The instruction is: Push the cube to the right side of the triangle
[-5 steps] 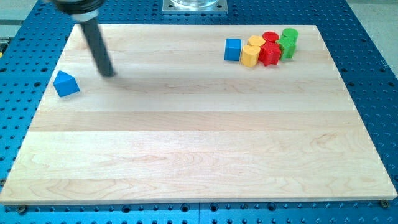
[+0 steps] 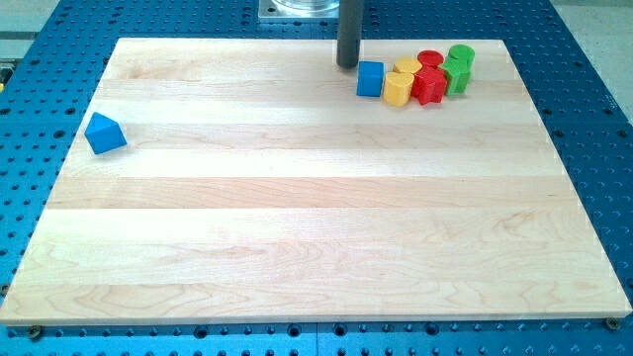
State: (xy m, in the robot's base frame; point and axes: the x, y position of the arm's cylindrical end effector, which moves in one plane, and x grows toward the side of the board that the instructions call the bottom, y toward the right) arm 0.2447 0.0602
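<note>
At view's top: my tip (image 2: 347, 64) just beside blue cube (image 2: 370, 79); blue triangle (image 2: 105, 133) far left.

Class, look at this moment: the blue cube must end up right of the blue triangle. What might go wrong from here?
1. My tip sits at the blue cube's upper-left corner; pushing from there would likely send it toward the view's right, into the yellow blocks.
2. The blue triangle lies near the board's left edge; a long, off-centre push could make the cube veer or knock the triangle off.
</note>
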